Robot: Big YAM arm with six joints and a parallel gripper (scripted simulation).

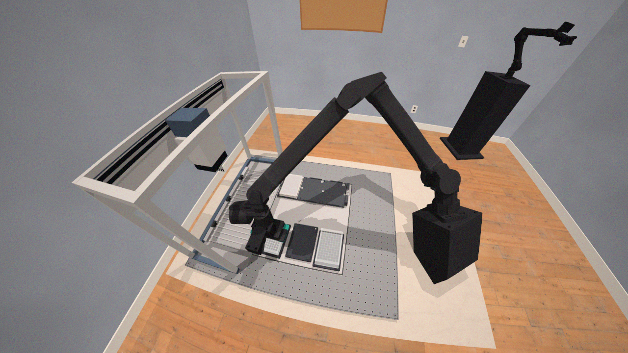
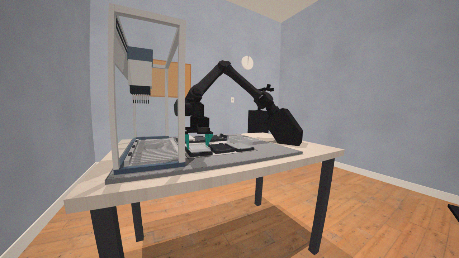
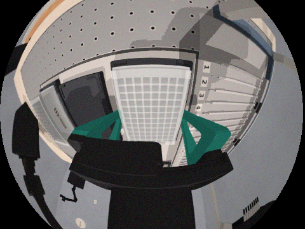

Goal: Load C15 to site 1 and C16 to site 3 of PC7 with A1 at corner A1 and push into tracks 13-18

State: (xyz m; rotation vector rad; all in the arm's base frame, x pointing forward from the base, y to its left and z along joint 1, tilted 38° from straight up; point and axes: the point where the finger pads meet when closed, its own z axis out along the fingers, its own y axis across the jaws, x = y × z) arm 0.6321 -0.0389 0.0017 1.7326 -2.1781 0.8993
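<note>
White well plate, centre of wrist view, on its nest beside the numbered rails, clamped across long sides by gripper. Pick-up step; next, straight lift, then over to carrier, upper centre of top view.

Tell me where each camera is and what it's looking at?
Top: high up, looking down on the table, the whole arm and its black base.
Exterior: out in the room at about table height, looking sideways at the instrument frame and the arm bent over the nests.
Wrist: on the arm, looking down past the gripper, its green fingers shut on the white well plate.
All three share that plate.
</note>
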